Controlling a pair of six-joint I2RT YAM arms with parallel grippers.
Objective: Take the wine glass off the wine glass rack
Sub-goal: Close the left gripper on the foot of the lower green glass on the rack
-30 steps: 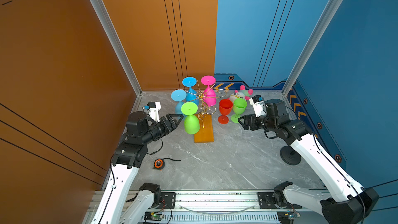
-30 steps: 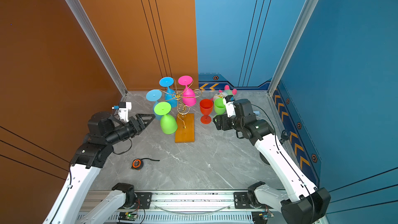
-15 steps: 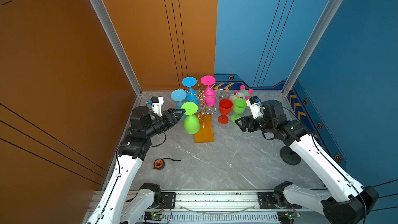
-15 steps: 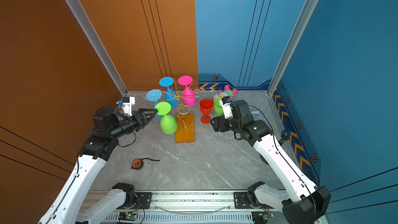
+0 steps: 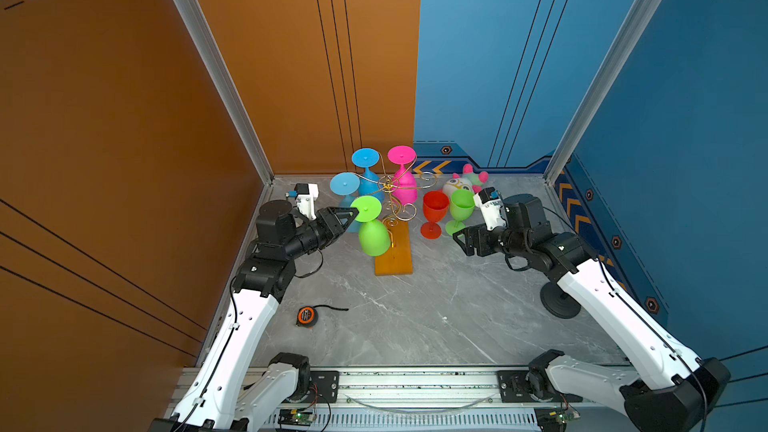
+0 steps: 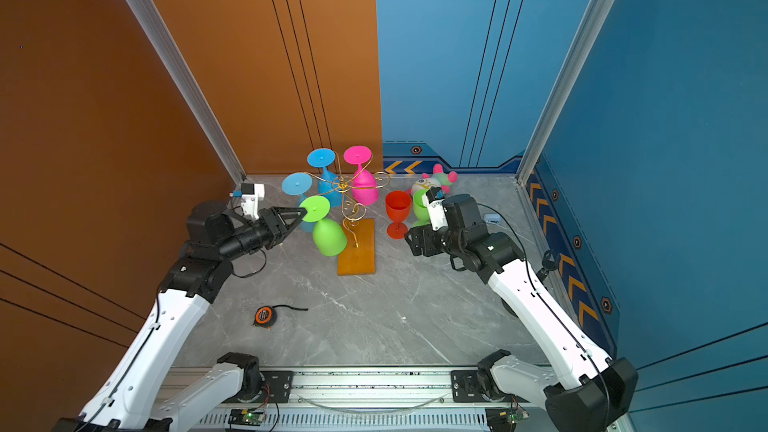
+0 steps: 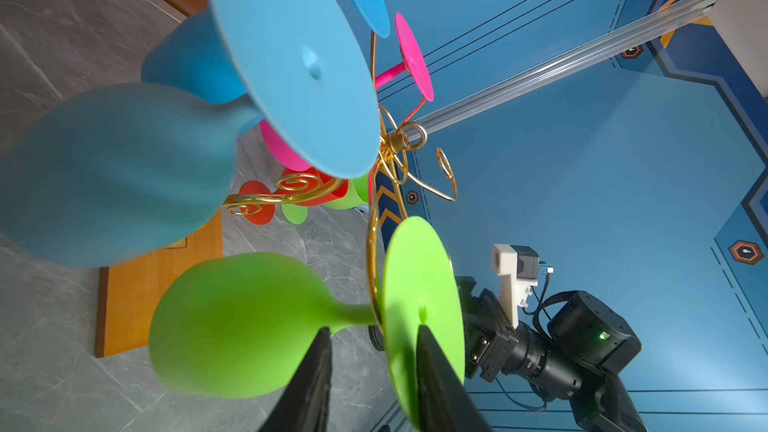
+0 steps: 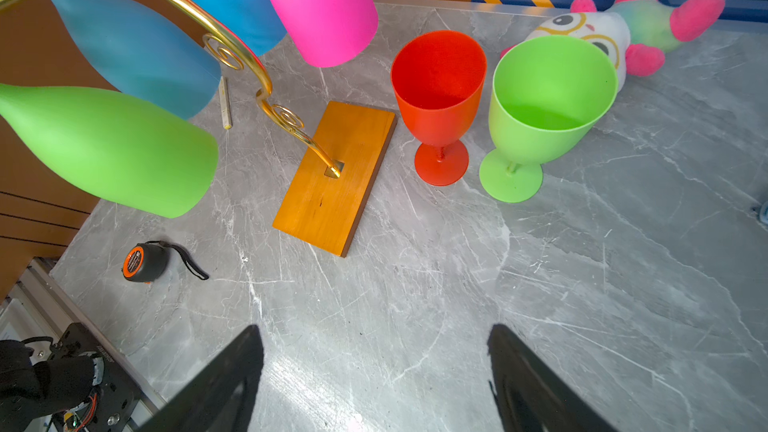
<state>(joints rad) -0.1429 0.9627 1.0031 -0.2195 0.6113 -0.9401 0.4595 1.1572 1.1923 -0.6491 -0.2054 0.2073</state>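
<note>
The wine glass rack [image 5: 388, 193] is a gold wire stand on an orange-brown wooden base [image 5: 394, 255] [image 6: 357, 251] [image 8: 332, 184]. A green wine glass [image 5: 374, 235] [image 6: 329, 238] [image 7: 232, 326] [image 8: 108, 147] hangs upside down from its near left arm. My left gripper [image 5: 353, 213] [image 6: 303, 213] [image 7: 372, 329] straddles that glass's round foot [image 7: 419, 280]. One finger lies on the foot's outer face, the other on the stem side with a gap showing, so it is narrowly open. My right gripper [image 5: 459, 238] [image 6: 409, 238] [image 8: 375, 327] hovers wide open over bare table, right of the rack.
Two blue glasses [image 5: 365, 168] [image 5: 345, 187] and a pink glass [image 5: 403, 184] also hang on the rack. A red glass [image 5: 434, 211] and a second green glass [image 5: 460, 207] stand upright right of it, by a plush toy [image 5: 465, 180]. A tape measure [image 5: 306, 315] lies front left.
My left gripper has reached forward to the hanging green glass's foot, and its jaws have narrowed around it. The right arm has barely moved.
</note>
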